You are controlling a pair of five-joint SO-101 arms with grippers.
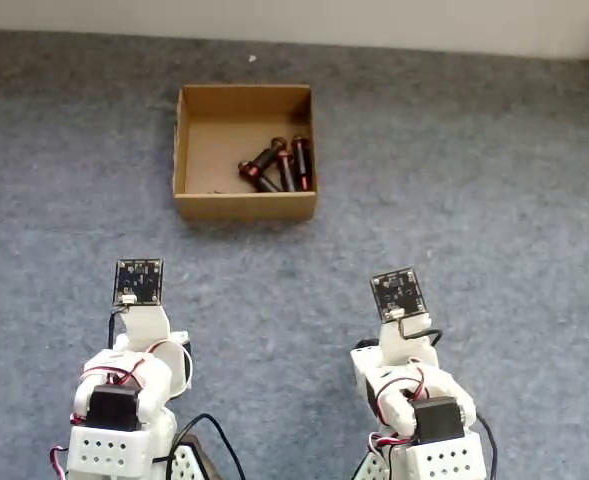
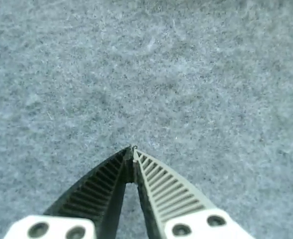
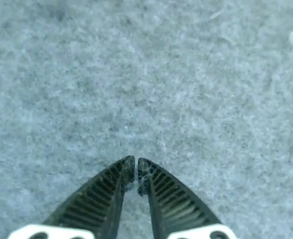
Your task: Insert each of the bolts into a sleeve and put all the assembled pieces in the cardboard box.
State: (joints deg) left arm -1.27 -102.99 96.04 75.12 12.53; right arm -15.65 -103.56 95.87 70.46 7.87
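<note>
Two arms (image 1: 124, 405) sit nearest the lens in the high view, folded low at the near edge of the grey mat (image 1: 494, 200), side by side and well apart from the box (image 1: 244, 207); the left arm is on the left as pictured, the right arm on the right. Box stands upright beyond them, top open, with four assembled pieces (image 1: 279, 165) lying inside, bunched and touching, toward its right-hand wall as pictured. Left wrist view: left gripper (image 2: 133, 152) over mat, jaws closed tip to tip, nothing held. Right wrist view: right gripper (image 3: 136, 163) likewise over mat, jaws closed but for a hairline gap at the tips, nothing between them. Judgement: with the pieces boxed, the work looks finished and the step in hand is parking. Done well, that means arms low and back, jaws shut, and no sweep toward the box wall, since light cardboard would likely slide on the mat if nudged.
</note>
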